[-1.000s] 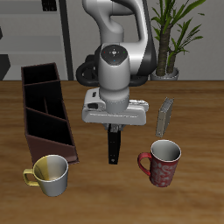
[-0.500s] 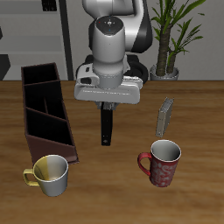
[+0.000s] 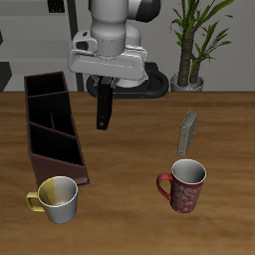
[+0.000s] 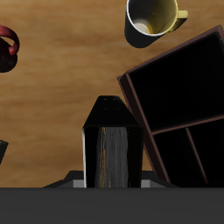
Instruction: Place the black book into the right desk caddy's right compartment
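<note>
The gripper (image 3: 104, 86) clamps the black book (image 3: 103, 107), which hangs upright beneath it, clear of the table. The right desk caddy (image 3: 50, 125) sits below and to one side. A clean finish likely means centring over the right compartment (image 4: 174, 86), squaring the book with the dividers, then descending straight.

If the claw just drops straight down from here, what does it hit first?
Probably bare table. The claw holds the black book hanging below it, so the book's lower edge would land first, just beside the right desk caddy, not in it. Depth is uncertain.
</note>
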{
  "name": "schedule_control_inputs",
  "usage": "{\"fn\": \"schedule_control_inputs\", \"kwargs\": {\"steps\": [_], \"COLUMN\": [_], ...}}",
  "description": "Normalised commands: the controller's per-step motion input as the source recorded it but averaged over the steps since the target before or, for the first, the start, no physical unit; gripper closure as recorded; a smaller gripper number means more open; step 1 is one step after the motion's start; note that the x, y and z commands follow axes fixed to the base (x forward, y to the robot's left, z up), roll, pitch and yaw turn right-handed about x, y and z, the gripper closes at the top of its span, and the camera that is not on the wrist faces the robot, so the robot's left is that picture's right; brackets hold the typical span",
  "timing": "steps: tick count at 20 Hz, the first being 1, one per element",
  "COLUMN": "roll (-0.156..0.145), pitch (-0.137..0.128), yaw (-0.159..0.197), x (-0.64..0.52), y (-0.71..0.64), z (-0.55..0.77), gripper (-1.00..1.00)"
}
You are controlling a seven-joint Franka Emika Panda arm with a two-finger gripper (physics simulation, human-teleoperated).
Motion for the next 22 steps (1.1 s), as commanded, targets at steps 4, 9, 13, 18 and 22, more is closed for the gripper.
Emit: {"fn": "schedule_control_inputs", "kwargs": {"steps": [4, 9, 13, 18, 22], "roll": [-0.064, -0.076, -0.082, -0.051, -0.033], "pitch": [-0.094, -0.045, -0.029, -0.018, -0.017], "yaw": [0.006, 0.001, -0.035, -0.033, -0.009], "x": [-0.8, -0.52, -0.48, -0.35, -0.28], "y": [-0.53, -0.51, -0.35, -0.13, -0.01], "z": [0.61, 0.4, 0.24, 0.19, 0.13], "gripper": [1.0, 1.0, 1.0, 1.0, 1.0]}}
